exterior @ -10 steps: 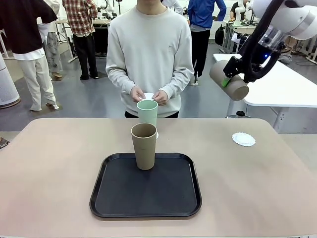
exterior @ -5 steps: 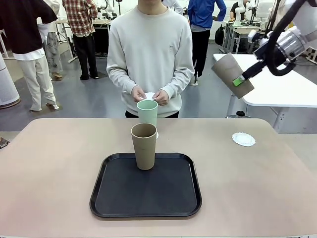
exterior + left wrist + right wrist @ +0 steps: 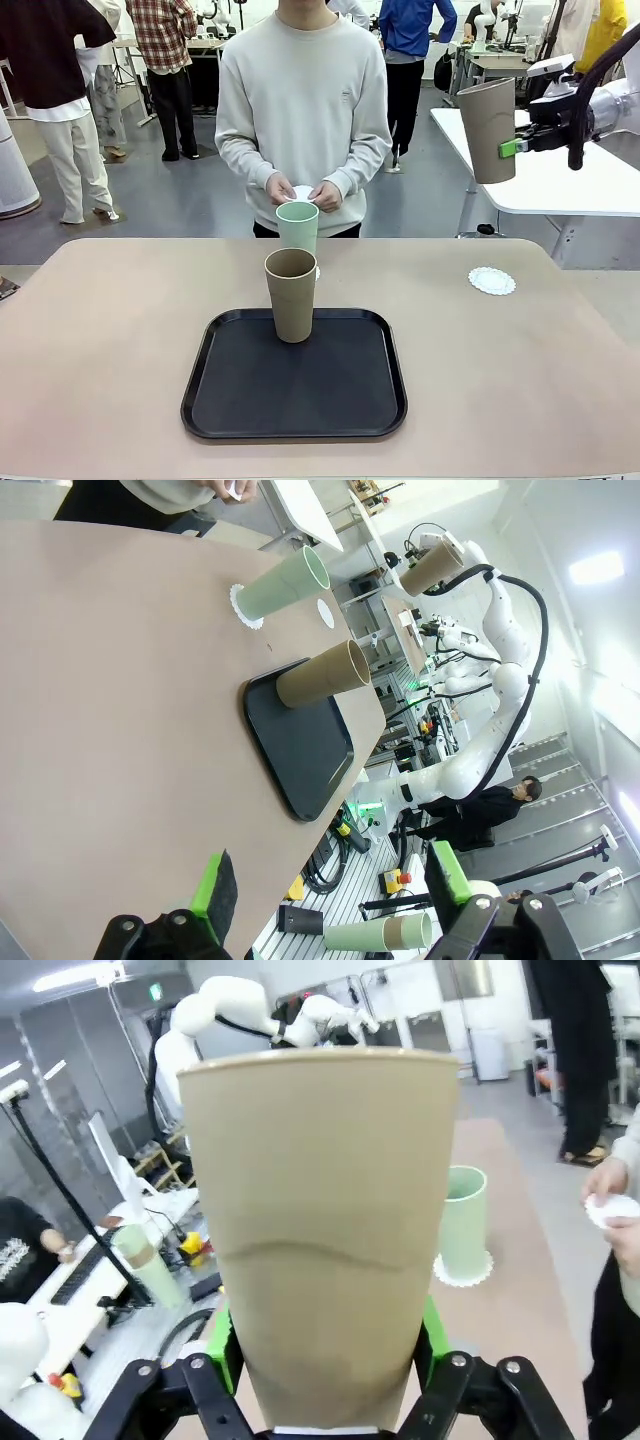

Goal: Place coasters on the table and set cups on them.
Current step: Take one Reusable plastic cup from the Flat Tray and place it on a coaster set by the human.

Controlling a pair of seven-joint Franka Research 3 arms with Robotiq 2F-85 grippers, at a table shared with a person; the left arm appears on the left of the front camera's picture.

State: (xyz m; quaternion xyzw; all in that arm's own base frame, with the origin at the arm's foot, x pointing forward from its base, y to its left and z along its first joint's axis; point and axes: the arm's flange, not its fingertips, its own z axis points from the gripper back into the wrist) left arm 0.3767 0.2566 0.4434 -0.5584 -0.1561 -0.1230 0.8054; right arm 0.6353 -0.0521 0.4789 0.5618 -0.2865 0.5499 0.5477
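- Front view: the right tool (image 3: 507, 148) is clamped on a tan cup (image 3: 487, 130), carried upright and high at 2 o'clock, likely so it can drop straight onto the bare coaster (image 3: 491, 281) lying on the surface (image 3: 120, 340) at the black tray's (image 3: 300, 400) 2 o'clock
- At the tray's 12 o'clock the mint cup (image 3: 297, 226) stands on a lacy coaster (image 3: 470, 1278); the second tan cup (image 3: 291, 295) waits on the tray
- Near the surface's edge the left tool (image 3: 330, 875) hangs with fingers apart, empty
- No brand or writing can be read
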